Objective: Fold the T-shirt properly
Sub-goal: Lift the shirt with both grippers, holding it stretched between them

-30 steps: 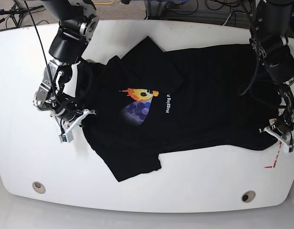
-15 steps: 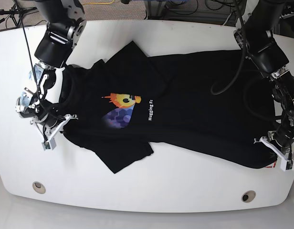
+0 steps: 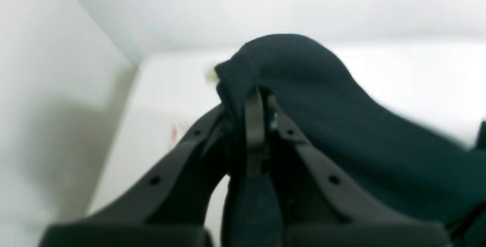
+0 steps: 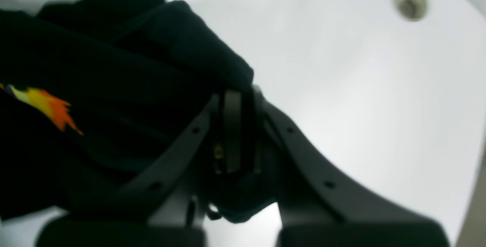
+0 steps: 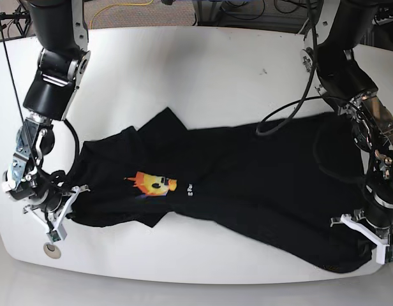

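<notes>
At the base view's left, the right gripper [image 4: 241, 135] is narrow, its fingers closed on a gathered edge of the black T-shirt [image 5: 254, 172]. Just beside it in that view, a round hole [image 5: 51, 251] shows in the white table [image 5: 164, 261], near the front left corner. White surface shows to the left of this arm and along the front, between the shirt and the table's rounded front edge.

The shirt spans the middle, from one gripper to the other, its orange-yellow print [image 5: 152, 184] partly in view and creased. Its near edge slants toward the front right; behind its far edge, white tabletop reaches back to some cables [image 5: 241, 7].

At the right, the left gripper [image 3: 258, 133] is also narrow, pinching the cloth near a corner. The cloth there lies close to the table's front right corner, leaving little room.
</notes>
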`<state>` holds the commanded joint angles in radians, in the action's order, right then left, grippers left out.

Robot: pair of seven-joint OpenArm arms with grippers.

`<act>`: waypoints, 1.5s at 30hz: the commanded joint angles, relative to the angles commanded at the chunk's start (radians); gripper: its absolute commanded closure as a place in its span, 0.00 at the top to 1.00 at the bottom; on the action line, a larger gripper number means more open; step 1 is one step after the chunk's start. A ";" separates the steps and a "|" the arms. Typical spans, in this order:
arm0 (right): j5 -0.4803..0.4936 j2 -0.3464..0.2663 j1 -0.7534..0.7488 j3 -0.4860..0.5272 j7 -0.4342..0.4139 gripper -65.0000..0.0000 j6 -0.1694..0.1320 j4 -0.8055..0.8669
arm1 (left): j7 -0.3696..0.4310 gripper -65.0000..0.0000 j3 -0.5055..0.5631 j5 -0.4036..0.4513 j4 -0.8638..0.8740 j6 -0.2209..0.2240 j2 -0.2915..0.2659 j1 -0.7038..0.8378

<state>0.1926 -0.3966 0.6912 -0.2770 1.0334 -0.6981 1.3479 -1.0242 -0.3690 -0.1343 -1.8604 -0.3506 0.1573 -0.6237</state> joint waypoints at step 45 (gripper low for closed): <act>-0.003 -0.071 0.796 0.358 0.058 0.00 0.000 -0.288 | 0.043 0.00 0.044 0.077 0.322 -0.003 0.109 -0.634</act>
<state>0.1895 -0.4672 1.4876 0.0806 1.0917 -0.6981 1.0595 -0.9812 -0.3245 -0.0575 -1.5382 -0.3537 0.2662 -1.2574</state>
